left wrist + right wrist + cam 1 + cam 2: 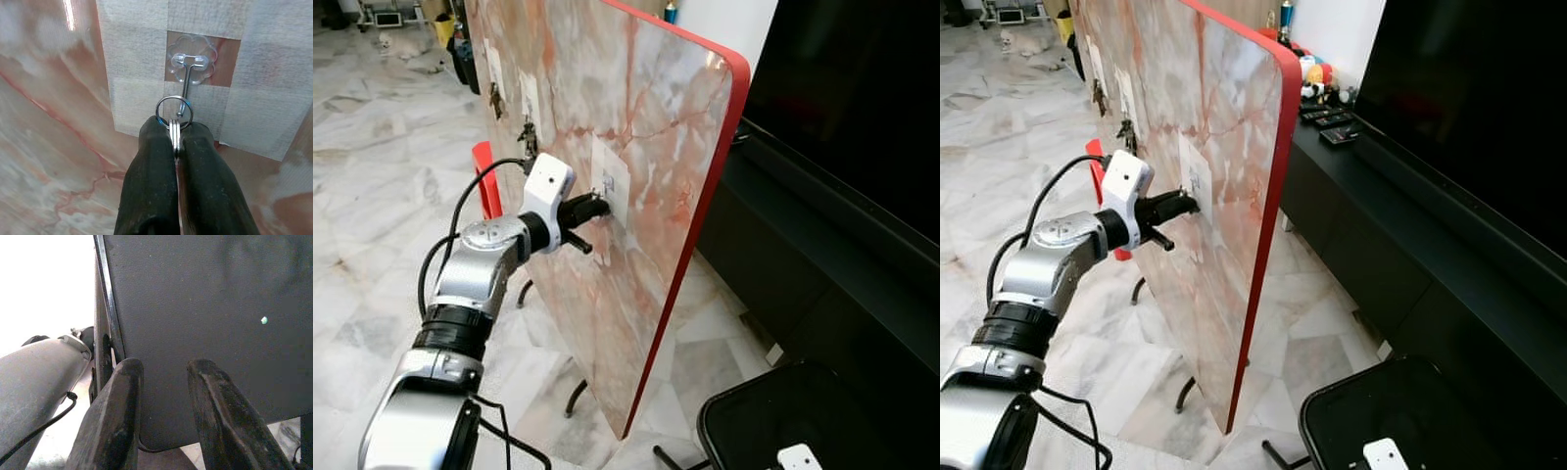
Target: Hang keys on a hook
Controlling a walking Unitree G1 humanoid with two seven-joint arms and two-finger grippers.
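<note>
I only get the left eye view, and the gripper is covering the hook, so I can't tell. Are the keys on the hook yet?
Observer: Nearly. In the left wrist view the key ring sits around the tip of the hook, with the left gripper shut on the keys.
Operator: What's the hook like?
Observer: It is a thin metal wire hanging from a clear flower-shaped pad stuck on the marble board.
Operator: And the other gripper?
Observer: The right gripper is open and holds nothing. It faces a dark panel.
</note>
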